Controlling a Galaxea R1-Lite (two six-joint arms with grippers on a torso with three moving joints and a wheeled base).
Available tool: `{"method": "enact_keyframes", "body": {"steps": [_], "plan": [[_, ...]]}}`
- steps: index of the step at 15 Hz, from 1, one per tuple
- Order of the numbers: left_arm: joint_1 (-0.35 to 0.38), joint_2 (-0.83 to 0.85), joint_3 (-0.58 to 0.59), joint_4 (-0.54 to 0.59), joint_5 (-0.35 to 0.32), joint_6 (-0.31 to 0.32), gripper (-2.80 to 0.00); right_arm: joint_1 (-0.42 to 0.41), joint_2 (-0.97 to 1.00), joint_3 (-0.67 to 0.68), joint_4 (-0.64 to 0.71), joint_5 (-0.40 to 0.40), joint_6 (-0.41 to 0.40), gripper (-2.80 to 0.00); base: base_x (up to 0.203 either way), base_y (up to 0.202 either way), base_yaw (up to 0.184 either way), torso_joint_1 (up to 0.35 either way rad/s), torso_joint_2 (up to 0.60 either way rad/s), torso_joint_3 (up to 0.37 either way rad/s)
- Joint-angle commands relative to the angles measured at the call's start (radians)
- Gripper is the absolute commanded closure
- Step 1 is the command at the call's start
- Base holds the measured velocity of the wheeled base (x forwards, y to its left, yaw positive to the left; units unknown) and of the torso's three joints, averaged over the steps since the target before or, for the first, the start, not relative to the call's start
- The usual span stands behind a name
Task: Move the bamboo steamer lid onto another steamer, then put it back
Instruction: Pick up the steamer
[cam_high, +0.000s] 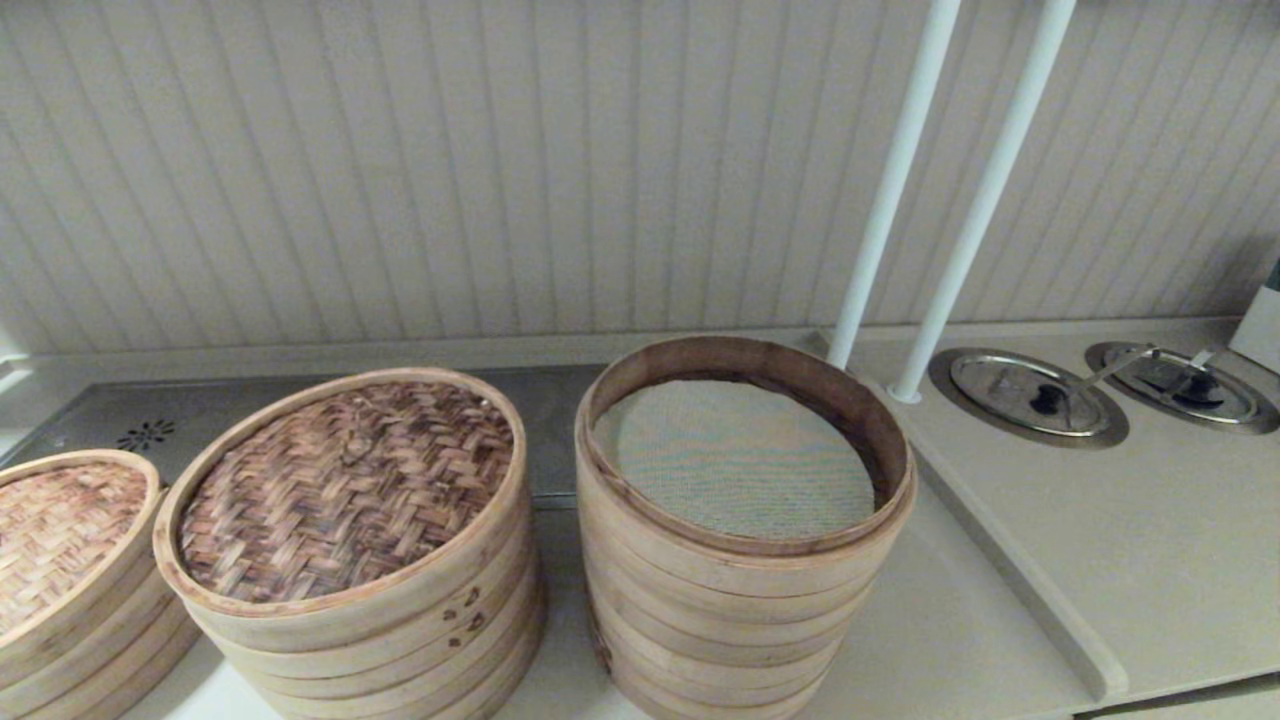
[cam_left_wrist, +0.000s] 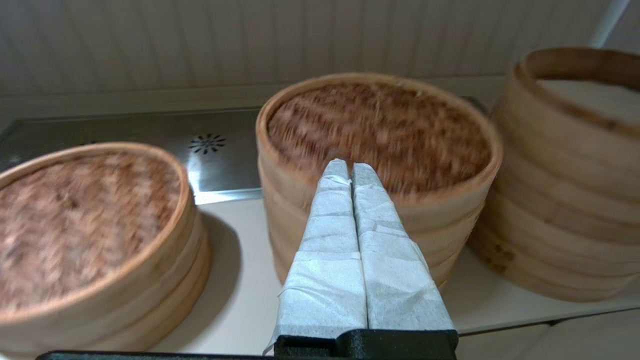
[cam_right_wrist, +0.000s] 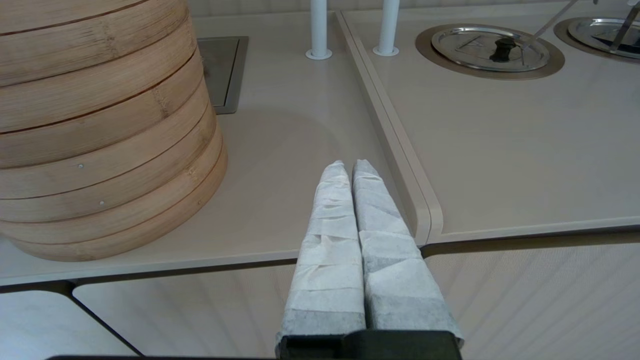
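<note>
The bamboo steamer lid (cam_high: 345, 490), dark brown herringbone weave in a pale hoop, lies on the shorter middle stack (cam_high: 400, 650). Right of it stands the tall steamer stack (cam_high: 720, 610), uncovered, with a grey-green mesh liner (cam_high: 735, 460) inside. In the left wrist view my left gripper (cam_left_wrist: 350, 167) is shut and empty, its taped tips in front of the lid (cam_left_wrist: 380, 130), near its front rim. My right gripper (cam_right_wrist: 350, 167) is shut and empty too, low by the counter's front edge, right of the tall stack (cam_right_wrist: 100, 125). Neither gripper shows in the head view.
A third steamer with a paler woven lid (cam_high: 60, 530) stands at the far left. Two white poles (cam_high: 890, 190) rise behind the tall stack. Two round steel covers (cam_high: 1030, 395) sit in the raised counter section on the right. A steel drain panel (cam_left_wrist: 210, 145) lies behind the stacks.
</note>
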Motion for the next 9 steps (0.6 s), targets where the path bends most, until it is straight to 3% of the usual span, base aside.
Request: {"method": "enact_keyframes", "body": {"steps": [1, 6, 9], "plan": [[0.0, 0.265, -0.122, 0.005, -0.031, -0.003, 0.0, -0.001, 0.001, 0.003, 0.0, 0.0, 0.0, 0.0, 0.0, 0.0, 0.0, 0.0, 0.0, 0.0], [-0.016, 0.622, -0.277, 0.009, -0.12, -0.005, 0.0, 0.0, 0.001, 0.003, 0.0, 0.001, -0.001, 0.0, 0.0, 0.0, 0.0, 0.0, 0.0, 0.0], [-0.11, 0.779, -0.312, 0.008, -0.143, -0.006, 0.0, -0.001, 0.001, 0.003, 0.0, 0.0, -0.001, 0.0, 0.0, 0.0, 0.0, 0.0, 0.0, 0.0]]}}
